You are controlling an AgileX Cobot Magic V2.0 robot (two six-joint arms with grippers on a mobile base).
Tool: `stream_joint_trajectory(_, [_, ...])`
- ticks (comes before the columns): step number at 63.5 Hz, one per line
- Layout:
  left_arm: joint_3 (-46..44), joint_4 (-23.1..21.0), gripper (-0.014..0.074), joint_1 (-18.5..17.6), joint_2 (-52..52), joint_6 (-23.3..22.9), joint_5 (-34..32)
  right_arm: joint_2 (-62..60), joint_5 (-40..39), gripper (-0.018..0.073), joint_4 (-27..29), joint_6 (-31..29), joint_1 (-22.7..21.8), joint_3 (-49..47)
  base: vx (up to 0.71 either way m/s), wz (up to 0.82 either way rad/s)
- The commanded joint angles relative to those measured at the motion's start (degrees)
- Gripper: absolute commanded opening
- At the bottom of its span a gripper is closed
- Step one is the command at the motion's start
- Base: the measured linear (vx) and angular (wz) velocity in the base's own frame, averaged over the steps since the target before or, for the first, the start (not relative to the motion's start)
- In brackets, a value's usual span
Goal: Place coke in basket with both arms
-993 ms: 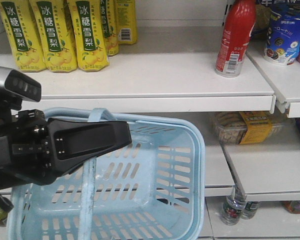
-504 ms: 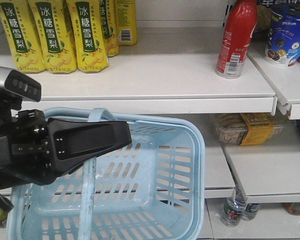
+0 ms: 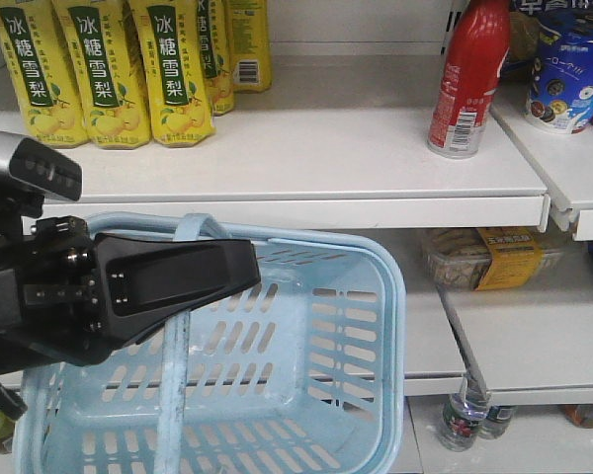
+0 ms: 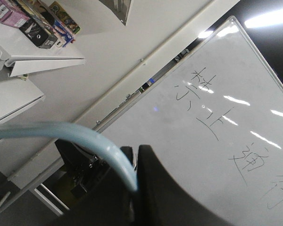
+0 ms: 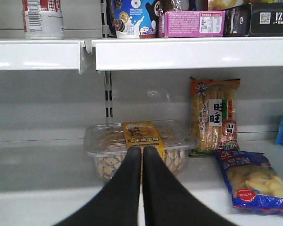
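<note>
The coke (image 3: 467,79), a slim red can with white lettering, stands upright on the upper white shelf at the right; its lower end (image 5: 42,19) shows at the top left of the right wrist view. The light blue basket (image 3: 390,286) hangs below the shelf edge. My left gripper (image 3: 242,276) is over the basket's left part, shut on the basket's blue handle (image 4: 85,136), which runs in between the jaws of the left gripper (image 4: 137,157). My right gripper (image 5: 142,151) is shut and holds nothing, pointing at the lower shelf well below the can. It does not show in the front view.
Yellow drink bottles (image 3: 109,69) line the upper shelf's left. A clear biscuit box (image 5: 137,143), a snack pack (image 5: 216,117) and a blue bag (image 5: 252,181) lie on the lower shelf. Blue tub (image 3: 573,64) and boxes stand right of the can.
The shelves and goods have drifted slightly in the front view. The left gripper keeps its hold on the basket handle, and the basket hangs as before.
</note>
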Motion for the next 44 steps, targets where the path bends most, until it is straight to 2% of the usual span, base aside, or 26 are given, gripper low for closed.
stream_joint_trajectory(1, [-1.4, -4.75, -0.0006, -0.3, -1.3, 0.6, -10.13, -0.74, -4.18, -0.0005, -0.41, -0.41, -0.27, 0.37, 0.02, 0.0])
stream_joint_trajectory(44, [-1.4, -4.75, -0.0006, -0.3, -1.3, 0.6, -10.13, -0.74, -4.18, -0.0005, -0.41, -0.41, -0.27, 0.37, 0.02, 0.01])
